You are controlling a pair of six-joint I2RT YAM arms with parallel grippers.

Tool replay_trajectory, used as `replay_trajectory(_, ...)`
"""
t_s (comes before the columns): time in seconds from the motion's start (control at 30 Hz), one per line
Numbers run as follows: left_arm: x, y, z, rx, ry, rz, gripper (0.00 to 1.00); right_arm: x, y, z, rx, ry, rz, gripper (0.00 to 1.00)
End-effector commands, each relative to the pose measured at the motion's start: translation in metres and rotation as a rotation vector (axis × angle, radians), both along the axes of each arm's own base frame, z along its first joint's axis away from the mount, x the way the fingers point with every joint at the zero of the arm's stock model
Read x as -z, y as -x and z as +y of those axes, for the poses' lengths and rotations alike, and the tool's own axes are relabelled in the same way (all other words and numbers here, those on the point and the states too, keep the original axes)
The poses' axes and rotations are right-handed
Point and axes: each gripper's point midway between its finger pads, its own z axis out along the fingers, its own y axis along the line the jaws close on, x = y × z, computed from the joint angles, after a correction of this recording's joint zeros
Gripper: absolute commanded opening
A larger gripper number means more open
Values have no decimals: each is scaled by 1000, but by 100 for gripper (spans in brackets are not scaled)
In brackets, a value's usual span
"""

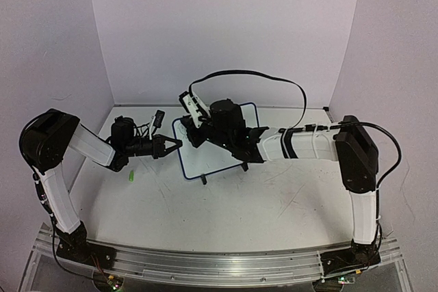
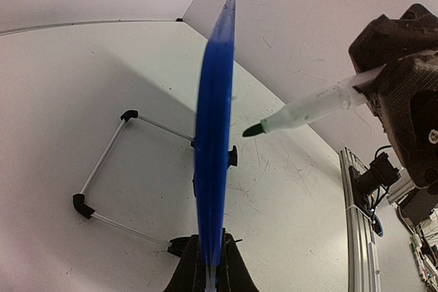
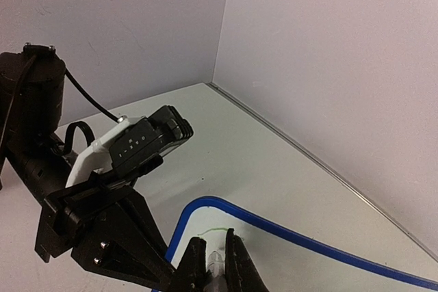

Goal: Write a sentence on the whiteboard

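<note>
So the small blue-rimmed whiteboard (image 1: 217, 155) stands propped up mid-worktop (image 1: 274, 203), its left edge pinched in the left pincer (image 1: 175, 143). The right pincer (image 3: 217, 268) is clamped on a slim white marker with a green tip (image 2: 304, 109), tip just off the board face. Can't read any lettering, just a faint green stroke (image 3: 215, 229). Right arm stretches leftward across the board, and the left arm is bent low.

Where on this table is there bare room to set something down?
Widest bare patch: near table, between the whiteboard and the arm bases, right of the small green piece. Also the far right corner behind the right arm. Crowded mid-table, where both arms meet the whiteboard.
</note>
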Motion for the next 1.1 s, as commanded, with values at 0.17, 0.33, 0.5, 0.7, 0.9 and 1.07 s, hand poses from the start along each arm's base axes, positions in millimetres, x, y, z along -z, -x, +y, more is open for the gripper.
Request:
replay_trajectory(0.17,-9,-7,-1,-12,-20,-45,0,-4,-10,5,25,-19,-20,0)
replay_trajectory(0.33,-9,-7,0,-14,-22,-48,0,-5,-19,-4,93,-5,-37,0)
replay_trajectory(0.5,-8,-7,0,-16,-24,-48,0,-5,-24,-17,162,20,-55,0)
replay_trajectory(0.7,-8,-7,0,-16,-25,-46,0,-26,0,-21,58,-39,-69,0)
replay_trajectory(0.9,-8,-7,-1,-15,-26,-47,0,-33,7,-34,73,-66,-51,0)
replay_trajectory(1.07,-8,-7,-1,-14,-26,-47,0,-26,2,-29,71,-54,-49,0)
